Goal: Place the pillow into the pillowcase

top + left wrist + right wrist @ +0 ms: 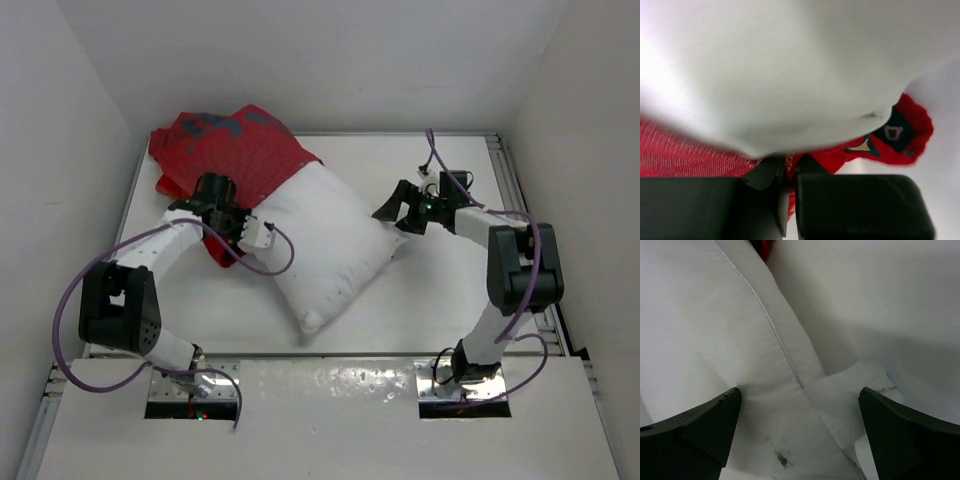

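The white pillow (325,240) lies diagonally mid-table, its far left end tucked inside the red pillowcase (245,145), which bunches at the back left. My left gripper (232,226) is shut on the pillowcase's lower edge, beside the pillow; in the left wrist view red fabric (788,167) is pinched between the jaws under the bulging pillow (790,65). My right gripper (397,212) is open at the pillow's right corner; in the right wrist view the fingers (705,427) straddle the seamed corner and its small white tag (855,390).
The white table (440,290) is walled by white panels on three sides. A metal rail (515,180) runs along the right edge. Purple cables loop off both arms. A fold of the pillowcase (895,132) lies past the pillow.
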Available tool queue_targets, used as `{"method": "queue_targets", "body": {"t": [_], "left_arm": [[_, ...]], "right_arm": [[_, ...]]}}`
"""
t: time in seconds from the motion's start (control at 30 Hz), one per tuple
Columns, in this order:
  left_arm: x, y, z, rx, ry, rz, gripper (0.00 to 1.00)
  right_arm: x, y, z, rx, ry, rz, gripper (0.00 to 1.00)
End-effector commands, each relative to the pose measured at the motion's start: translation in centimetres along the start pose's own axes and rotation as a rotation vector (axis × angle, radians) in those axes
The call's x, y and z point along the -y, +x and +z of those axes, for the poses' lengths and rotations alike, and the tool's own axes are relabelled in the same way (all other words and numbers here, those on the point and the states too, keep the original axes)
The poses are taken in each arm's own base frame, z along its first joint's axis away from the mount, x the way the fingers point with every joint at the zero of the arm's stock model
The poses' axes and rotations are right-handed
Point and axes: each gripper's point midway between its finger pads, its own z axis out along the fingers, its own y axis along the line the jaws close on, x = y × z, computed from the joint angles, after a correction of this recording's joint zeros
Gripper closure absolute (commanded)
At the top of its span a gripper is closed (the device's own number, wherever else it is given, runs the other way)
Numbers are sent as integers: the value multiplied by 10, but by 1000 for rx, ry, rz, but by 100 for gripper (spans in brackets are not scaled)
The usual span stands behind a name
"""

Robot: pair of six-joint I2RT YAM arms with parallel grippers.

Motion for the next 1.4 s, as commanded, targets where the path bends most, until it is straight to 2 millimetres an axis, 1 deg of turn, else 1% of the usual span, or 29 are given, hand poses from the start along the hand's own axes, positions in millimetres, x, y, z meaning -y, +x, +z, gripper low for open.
{"method": "queue_targets", "body": {"t": [0.0, 0.03, 0.07, 0.1, 0.13, 0.2, 0.23, 0.27, 0.3, 0.33, 0.37, 0.4, 0.43, 0.5, 0.57, 0.63, 0.67, 0.8, 0.83, 0.9, 0.93, 0.97, 1.0, 1.07, 1.17, 1.2, 1.27, 1.3, 1.37], "left_arm": [[-50, -48, -36, 211, -42, -218, 100], [-60, -66, -48, 308, -38, -273, 100], [-87, -75, -70, 353, -85, -264, 100], [-84, -91, -82, 423, -41, -297, 100], [-103, -101, -102, 455, -78, -292, 100], [-113, -118, -124, 528, -78, -343, 100], [-129, -126, -143, 558, -121, -332, 100], [-134, -134, -153, 589, -133, -334, 100], [-139, -145, -164, 642, -136, -355, 100], [-144, -155, -172, 675, -143, -353, 100], [-155, -164, -189, 708, -176, -338, 100], [-159, -171, -197, 735, -179, -339, 100], [-165, -183, -212, 779, -189, -325, 100], [-163, -191, -221, 797, -179, -288, 100], [-156, -196, -228, 791, -168, -241, 100], [-140, -198, -226, 749, -144, -158, 100], [-132, -196, -222, 725, -128, -123, 100], [-86, -170, -198, 540, -82, -1, 100], [-70, -161, -175, 506, -42, -7, 100], [-61, -137, -168, 411, -84, -43, 100], [-51, -126, -149, 383, -78, -62, 100], [-44, -118, -141, 358, -73, -79, 100], [-31, -102, -130, 317, -61, -111, 100], [-20, -90, -120, 299, -38, -128, 100], [3, -72, -110, 270, -12, -118, 100], [20, -66, -101, 260, 20, -131, 100], [32, -57, -95, 221, 21, -68, 100], [50, -50, -87, 201, 37, -69, 100], [69, -43, -80, 172, 64, -36, 100]], "right_arm": [[-30, 14, 9, -136, -149, -151, 1], [-43, 24, 10, -176, -195, -188, 1], [-63, 39, 16, -219, -244, -265, 1], [-81, 42, 16, -223, -286, -313, 2], [-106, 53, 19, -248, -357, -358, 6], [-138, 48, 19, -233, -437, -393, 23], [-166, 42, 17, -211, -513, -387, 33], [-182, 35, 14, -190, -552, -386, 57], [-197, 27, 10, -160, -592, -380, 67], [-226, 8, 1, -52, -690, -465, 75], [-245, 2, -13, -43, -737, -380, 83], [-261, -9, -25, 9, -789, -385, 100], [-283, -24, -44, 86, -865, -391, 100], [-302, -46, -59, 188, -901, -390, 100], [-308, -63, -64, 283, -871, -358, 100], [-287, -67, -47, 329, -751, -288, 100], [-282, -82, -49, 425, -678, -246, 100], [-229, -66, -14, 438, -366, -117, 100], [-233, -50, -4, 404, -344, -148, 100], [-228, -19, 22, 284, -275, -183, 100], [-259, -2, 31, 232, -315, -320, 100], [-269, 13, 42, 167, -313, -405, 100], [-263, 50, 69, -7, -228, -551, 100], [-251, 80, 91, -127, -183, -669, 100], [-222, 127, 98, -333, -198, -700, 98], [-220, 134, 95, -354, -230, -725, 92], [-214, 154, 74, -396, -291, -750, 77], [-215, 156, 68, -377, -323, -786, 52], [-214, 155, 48, -348, -343, -814, 29]]}}
